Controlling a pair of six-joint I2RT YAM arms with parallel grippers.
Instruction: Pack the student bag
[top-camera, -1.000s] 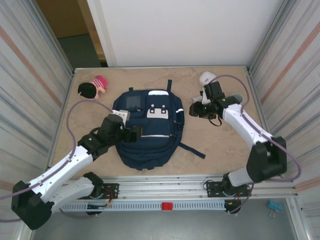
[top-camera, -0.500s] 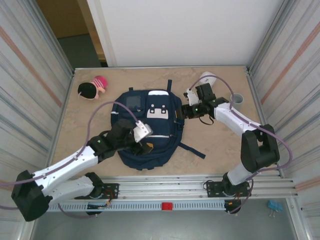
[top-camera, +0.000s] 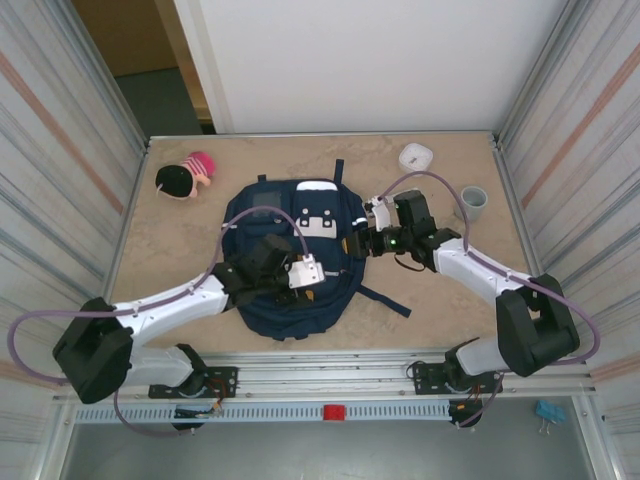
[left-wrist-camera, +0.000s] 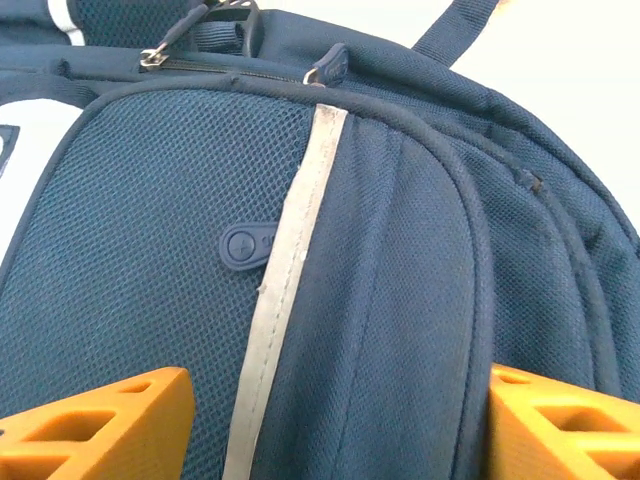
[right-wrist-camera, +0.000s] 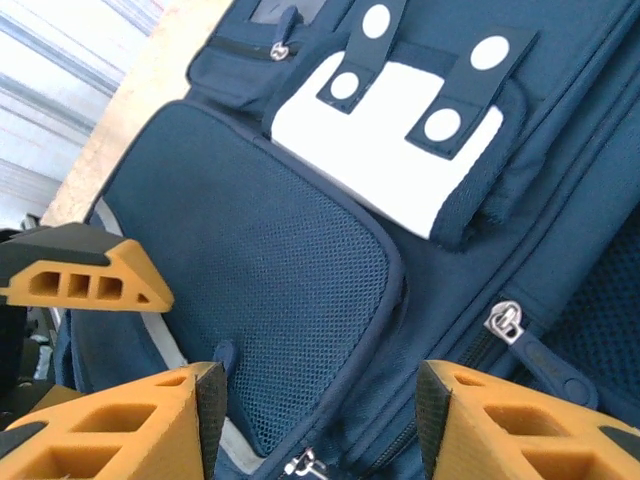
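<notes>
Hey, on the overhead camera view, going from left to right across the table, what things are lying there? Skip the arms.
pink and black item → student bag → white dish → grey cup

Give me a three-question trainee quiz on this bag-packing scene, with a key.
1. True or false: the navy blue fabric backpack lies with its white-patched front pocket facing up.
2. The pink and black rounded object is: A) inside the backpack; B) on the tan table, apart from the backpack; C) on top of the backpack.
3. Are the left claw and the right claw open or shut?
Key: 1 true; 2 B; 3 both open, fingers spread over the backpack.
</notes>
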